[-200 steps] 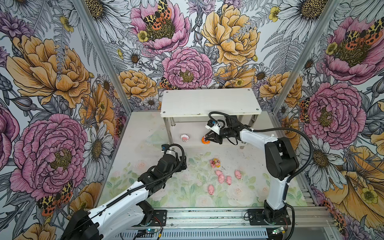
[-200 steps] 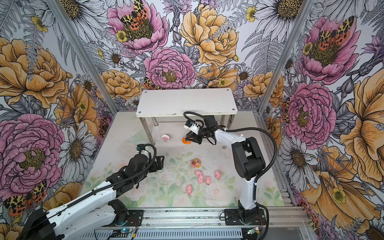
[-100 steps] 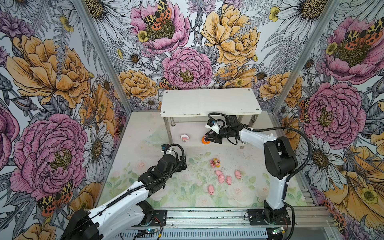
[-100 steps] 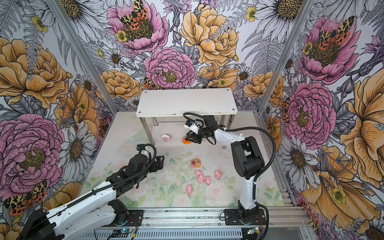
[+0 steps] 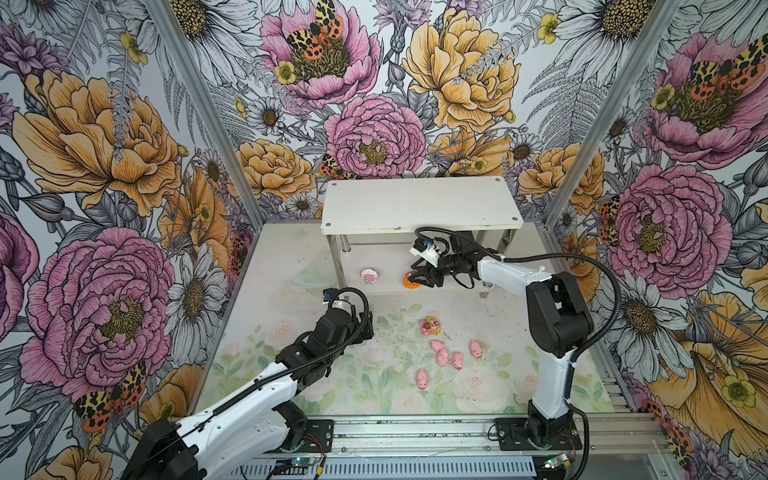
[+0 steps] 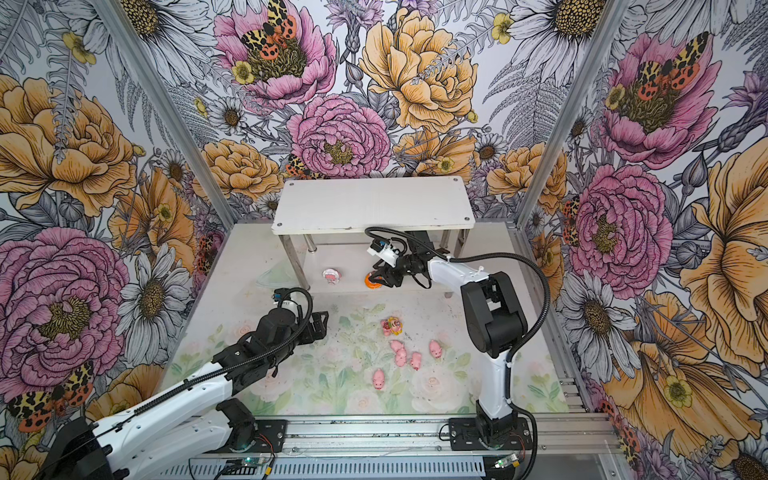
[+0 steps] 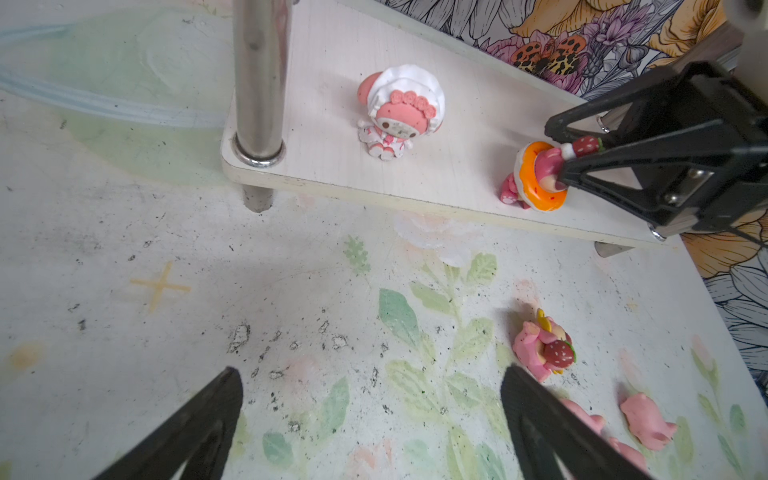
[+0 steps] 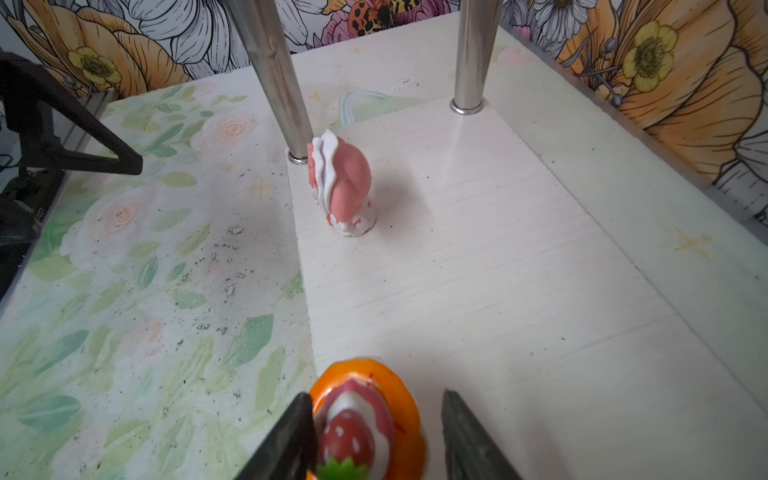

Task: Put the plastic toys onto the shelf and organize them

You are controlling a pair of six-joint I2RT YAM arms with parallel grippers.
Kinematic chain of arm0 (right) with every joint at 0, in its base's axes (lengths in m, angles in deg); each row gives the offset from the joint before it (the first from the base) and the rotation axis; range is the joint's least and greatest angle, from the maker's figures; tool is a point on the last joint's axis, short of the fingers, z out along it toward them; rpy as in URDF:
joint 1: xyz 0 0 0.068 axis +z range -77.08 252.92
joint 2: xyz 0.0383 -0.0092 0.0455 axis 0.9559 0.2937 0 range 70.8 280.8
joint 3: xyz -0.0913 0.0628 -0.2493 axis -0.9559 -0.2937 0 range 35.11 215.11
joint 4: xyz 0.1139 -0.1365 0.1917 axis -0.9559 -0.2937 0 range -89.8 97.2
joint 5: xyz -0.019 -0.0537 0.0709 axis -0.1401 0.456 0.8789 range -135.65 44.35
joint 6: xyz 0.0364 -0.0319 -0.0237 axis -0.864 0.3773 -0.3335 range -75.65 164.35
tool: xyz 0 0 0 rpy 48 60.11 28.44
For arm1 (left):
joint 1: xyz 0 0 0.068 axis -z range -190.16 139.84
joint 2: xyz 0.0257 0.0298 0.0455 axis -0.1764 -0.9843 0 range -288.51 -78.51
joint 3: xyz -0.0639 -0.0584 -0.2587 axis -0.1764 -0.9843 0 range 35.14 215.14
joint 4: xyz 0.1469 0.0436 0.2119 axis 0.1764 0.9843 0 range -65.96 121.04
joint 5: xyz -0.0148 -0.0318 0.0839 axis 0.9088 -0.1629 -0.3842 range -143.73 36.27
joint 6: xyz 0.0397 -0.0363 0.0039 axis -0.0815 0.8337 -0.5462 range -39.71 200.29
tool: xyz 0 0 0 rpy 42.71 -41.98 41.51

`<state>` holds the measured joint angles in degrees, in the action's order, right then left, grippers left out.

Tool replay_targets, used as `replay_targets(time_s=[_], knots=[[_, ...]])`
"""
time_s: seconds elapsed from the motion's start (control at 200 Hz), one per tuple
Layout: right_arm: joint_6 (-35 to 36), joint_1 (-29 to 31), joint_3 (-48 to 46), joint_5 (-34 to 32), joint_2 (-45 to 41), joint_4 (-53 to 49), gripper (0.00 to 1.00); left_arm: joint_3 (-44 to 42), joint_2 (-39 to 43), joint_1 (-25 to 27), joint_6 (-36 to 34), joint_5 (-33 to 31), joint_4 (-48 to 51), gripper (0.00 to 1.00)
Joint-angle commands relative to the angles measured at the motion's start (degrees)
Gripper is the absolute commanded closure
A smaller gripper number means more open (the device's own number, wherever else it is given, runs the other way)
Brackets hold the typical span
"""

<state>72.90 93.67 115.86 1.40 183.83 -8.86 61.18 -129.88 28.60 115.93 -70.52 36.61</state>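
The white shelf [image 5: 419,203] [image 6: 374,203] stands at the back. On its lower tier [image 7: 436,166] [image 8: 478,270] are the white-rimmed toy [image 5: 368,275] [image 6: 331,275] [image 7: 401,112] [image 8: 340,183] and the orange-rimmed toy [image 5: 409,280] [image 6: 371,281] [image 7: 536,183] [image 8: 365,415]. My right gripper [image 5: 417,276] [image 6: 379,277] [image 8: 376,397] straddles the orange one with its jaws open; one finger still touches it and the other stands clear. The yellow-rimmed toy [image 5: 431,325] [image 6: 392,325] [image 7: 544,349] and several pink pigs [image 5: 440,355] [image 6: 401,355] [image 7: 646,419] lie on the mat. My left gripper [image 5: 365,326] [image 6: 320,322] [image 7: 370,372] hangs open and empty, left of them.
Shiny metal legs [image 7: 257,83] [image 8: 278,79] rise from the lower tier's corners near the white-rimmed toy. The shelf's top tier is bare. Flowered walls close in the back and both sides. A metal rail [image 5: 415,432] runs along the front edge.
The right gripper's jaws have spread apart around the orange-rimmed toy, which now stands on the lower tier. The left arm has not moved.
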Motion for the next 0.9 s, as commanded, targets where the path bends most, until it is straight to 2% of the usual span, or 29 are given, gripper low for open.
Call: replay_targets(time_s=[0.0,0.415,0.635,0.896], knots=[[-1.4,-0.3,1.9,0.3,1.3,-0.2,0.44,1.5,0.3,-0.4,-0.9,1.2,-1.1,0.01],[-2.5,-0.2,2.5,1.4,1.7,0.0,0.45,1.5,0.1,-0.4,-0.9,1.3,-1.4,0.01],[-2.6,-0.2,1.7,1.8,1.9,0.2,0.58,1.6,0.2,-0.4,-0.8,1.5,-1.3,0.01],[-2.8,-0.3,-1.1,2.1,0.6,3.0,0.61,1.6,-0.1,-0.4,-1.0,1.6,-1.5,0.01]])
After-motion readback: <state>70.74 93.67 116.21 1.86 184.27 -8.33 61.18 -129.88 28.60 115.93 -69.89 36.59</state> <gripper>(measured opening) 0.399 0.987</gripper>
